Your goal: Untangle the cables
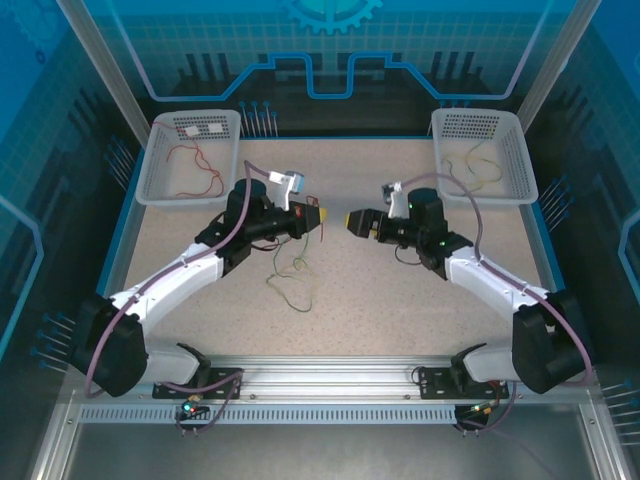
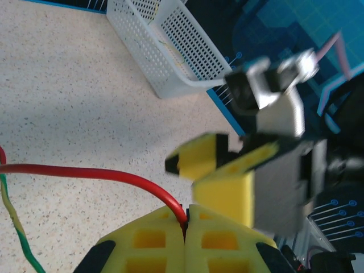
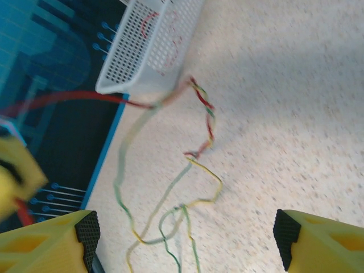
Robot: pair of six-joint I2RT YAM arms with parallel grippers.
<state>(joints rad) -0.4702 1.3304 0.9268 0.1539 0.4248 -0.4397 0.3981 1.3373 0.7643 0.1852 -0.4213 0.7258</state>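
Observation:
My left gripper (image 1: 320, 215) is shut on a red cable (image 2: 85, 172), which enters between its yellow fingertips (image 2: 165, 227) and arcs off to the left. A green-and-yellow cable (image 2: 14, 227) hangs beside it. In the top view the tangled cables (image 1: 290, 280) trail from this gripper down onto the table. My right gripper (image 1: 350, 222) faces the left one a short way apart, open, with nothing between its fingers (image 3: 68, 239). Below it, red, green and yellow cables (image 3: 187, 187) twist together over the table.
A white basket (image 1: 160, 175) at the back left holds a red wire (image 1: 195, 165). Another white basket (image 1: 520, 150) at the back right holds a yellow-green wire (image 1: 475, 165). The speckled table (image 1: 400, 300) has raised blue edges.

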